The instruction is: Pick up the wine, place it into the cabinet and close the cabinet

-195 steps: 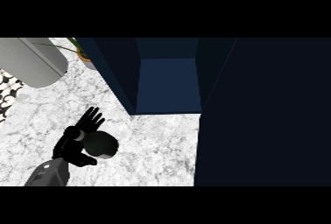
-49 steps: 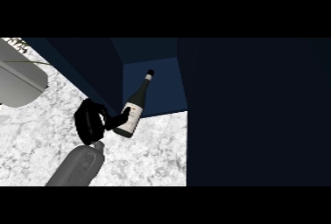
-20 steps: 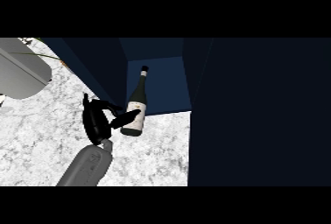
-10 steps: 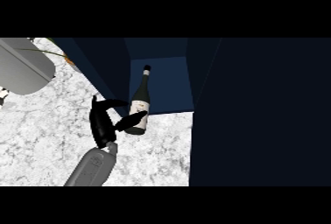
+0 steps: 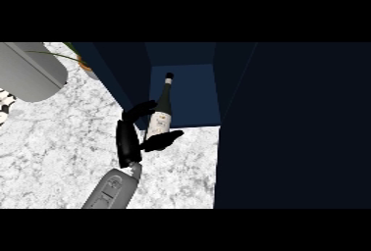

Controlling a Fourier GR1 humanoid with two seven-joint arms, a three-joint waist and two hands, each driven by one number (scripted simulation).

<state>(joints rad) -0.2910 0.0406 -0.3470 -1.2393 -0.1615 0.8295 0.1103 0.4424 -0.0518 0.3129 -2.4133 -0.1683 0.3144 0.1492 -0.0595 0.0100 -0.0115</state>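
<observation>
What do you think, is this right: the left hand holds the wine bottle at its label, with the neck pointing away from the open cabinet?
Two details are wrong. In the head view the left hand is letting go of the wine bottle, fingers opening beside it, and the neck points into the open cabinet, not away from it.

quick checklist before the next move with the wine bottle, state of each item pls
1. Left hand curled round the dark glass wine bottle: not ok, its fingers are opening beside it.
2. Bottle neck pointing into the open dark blue cabinet: ok.
3. Bottle fully inside the cabinet: not ok, its base shows over the white marble counter.
4. Bottle resting on the cabinet floor: cannot tell.
5. Cabinet closed: not ok.
</observation>
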